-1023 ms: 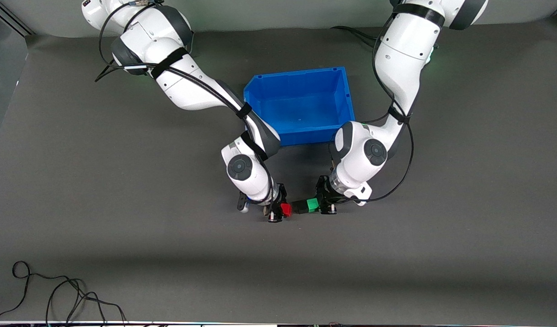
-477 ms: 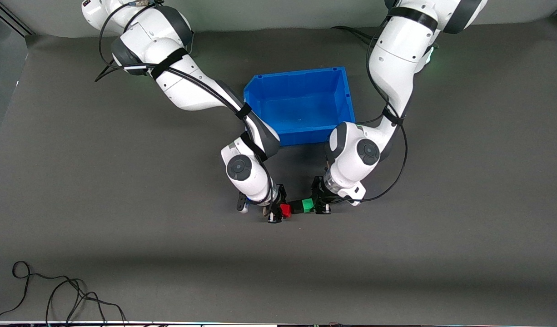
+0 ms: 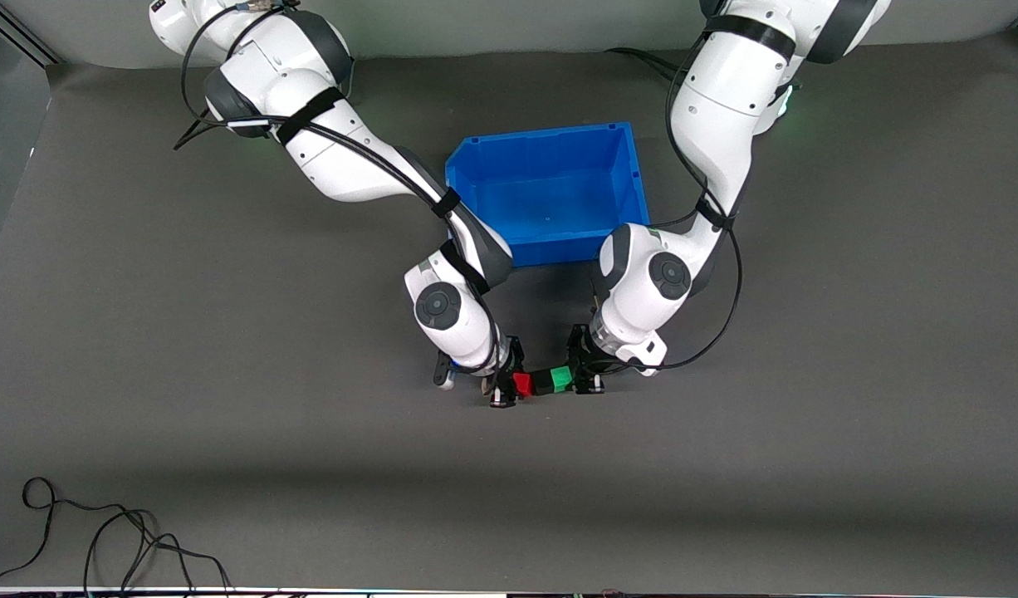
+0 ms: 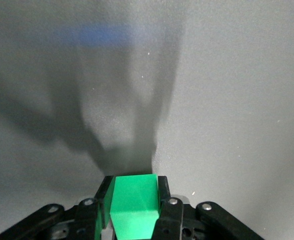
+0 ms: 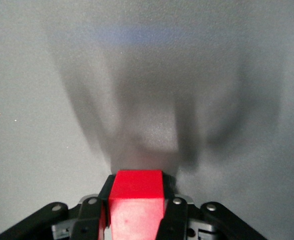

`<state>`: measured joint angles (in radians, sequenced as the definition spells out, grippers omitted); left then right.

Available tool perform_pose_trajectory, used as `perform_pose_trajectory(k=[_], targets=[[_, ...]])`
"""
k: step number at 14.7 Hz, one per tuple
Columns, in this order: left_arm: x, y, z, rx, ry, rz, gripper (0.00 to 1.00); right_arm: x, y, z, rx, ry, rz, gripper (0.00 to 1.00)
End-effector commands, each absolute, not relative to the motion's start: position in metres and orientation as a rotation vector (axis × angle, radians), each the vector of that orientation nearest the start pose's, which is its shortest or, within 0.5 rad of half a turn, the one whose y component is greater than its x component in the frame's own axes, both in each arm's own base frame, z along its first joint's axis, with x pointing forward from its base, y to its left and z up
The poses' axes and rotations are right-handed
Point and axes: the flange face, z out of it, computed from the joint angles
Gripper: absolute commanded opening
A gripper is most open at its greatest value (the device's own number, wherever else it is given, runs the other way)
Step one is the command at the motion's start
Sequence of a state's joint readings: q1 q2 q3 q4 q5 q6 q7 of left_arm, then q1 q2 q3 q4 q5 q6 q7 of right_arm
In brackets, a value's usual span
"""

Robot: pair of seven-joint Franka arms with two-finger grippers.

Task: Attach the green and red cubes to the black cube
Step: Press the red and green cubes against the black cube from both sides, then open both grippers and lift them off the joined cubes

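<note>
Three small cubes form a row in the air over the grey mat: the red cube (image 3: 522, 383), the black cube (image 3: 543, 383) and the green cube (image 3: 561, 379). The black one sits between the other two and seems to touch both. My right gripper (image 3: 516, 385) is shut on the red cube (image 5: 136, 200), which fills the space between its fingers (image 5: 172, 212). My left gripper (image 3: 569, 379) is shut on the green cube (image 4: 134, 205). Neither wrist view shows the black cube.
An empty blue bin (image 3: 559, 249) stands on the mat between the two arms, farther from the front camera than the cubes. A loose black cable (image 3: 102, 540) lies near the table's front edge at the right arm's end.
The left gripper carried the green cube, with the black cube stuck to it, toward the red cube. The gap closed and the black cube now meets the red one. The right gripper stayed put.
</note>
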<state>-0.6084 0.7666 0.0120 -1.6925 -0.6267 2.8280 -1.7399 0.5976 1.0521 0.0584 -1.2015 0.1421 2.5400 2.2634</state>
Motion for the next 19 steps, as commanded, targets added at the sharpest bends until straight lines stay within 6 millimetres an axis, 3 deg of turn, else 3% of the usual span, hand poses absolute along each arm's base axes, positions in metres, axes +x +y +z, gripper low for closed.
perform_pose_trajectory(k=[1, 3, 4, 6, 9, 12, 15, 19], targets=[[0.596, -0.376, 0.185, 1.752, 2.035, -0.152, 0.39, 0.625, 0.473, 0.151, -1.858, 2.125, 0.146, 0.95], [0.594, -0.379, 0.183, 1.76, 2.032, -0.153, 0.44, 0.625, 0.474, 0.151, -1.875, 2.108, 0.142, 0.99], [0.594, -0.379, 0.181, 1.765, 2.033, -0.151, 0.53, 0.625, 0.474, 0.151, -1.878, 2.105, 0.141, 0.99], [0.594, -0.379, 0.18, 1.798, 2.013, -0.132, 1.0, 0.627, 0.472, 0.153, -1.877, 2.104, 0.138, 0.99], [0.598, -0.37, 0.183, 1.806, 2.015, -0.124, 1.0, 0.636, 0.466, 0.169, -1.863, 2.094, 0.13, 0.99], [0.611, -0.345, 0.195, 1.921, 1.988, -0.054, 1.0, 0.651, 0.455, 0.222, -1.879, 2.035, 0.104, 0.99], [0.632, -0.294, 0.23, 2.131, 1.928, -0.054, 1.0, 0.663, 0.424, 0.281, -2.009, 2.041, 0.136, 0.99], [0.648, -0.203, 0.296, 2.402, 1.684, -0.224, 1.0, 0.665, 0.358, 0.377, -2.261, 1.972, 0.216, 0.99]])
